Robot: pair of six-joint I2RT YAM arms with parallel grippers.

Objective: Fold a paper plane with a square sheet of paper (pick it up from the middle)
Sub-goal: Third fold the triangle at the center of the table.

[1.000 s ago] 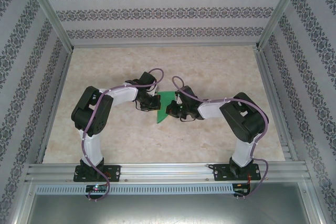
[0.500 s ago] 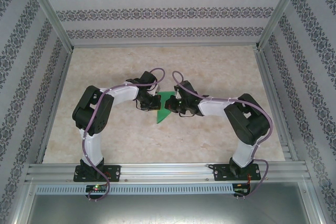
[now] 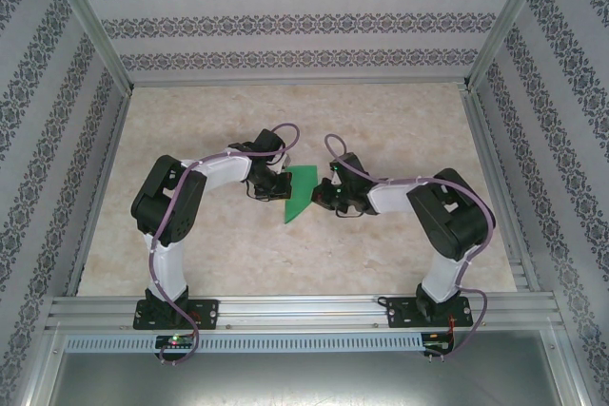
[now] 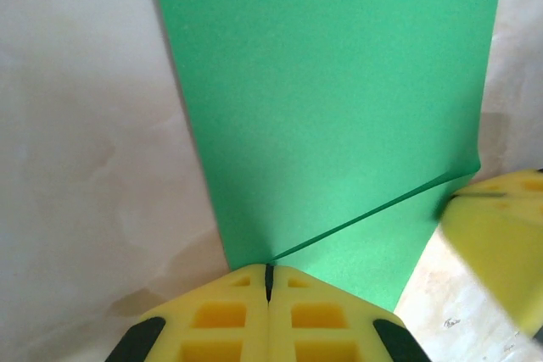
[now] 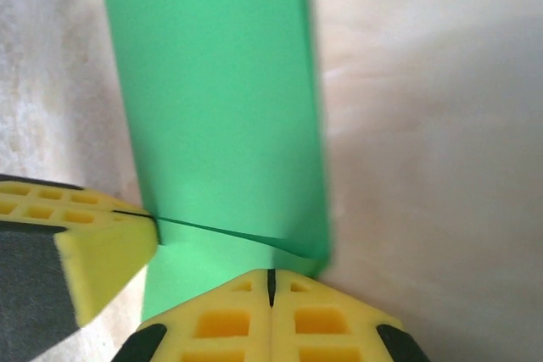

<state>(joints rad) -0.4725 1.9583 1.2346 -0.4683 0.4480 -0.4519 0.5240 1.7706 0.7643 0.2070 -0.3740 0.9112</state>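
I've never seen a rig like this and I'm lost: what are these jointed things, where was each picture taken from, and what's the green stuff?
These are two robot arms, the left arm and the right arm, bolted at the near edge of a table. The wide picture comes from a fixed camera above and behind them. The close-ups come from wrist cameras looking along each arm's yellow fingers. Between the arms lies a partly folded sheet of green paper. The left gripper and the right gripper are both shut, tips at opposite sides of the paper; whether they pinch it or only press it, I cannot tell.
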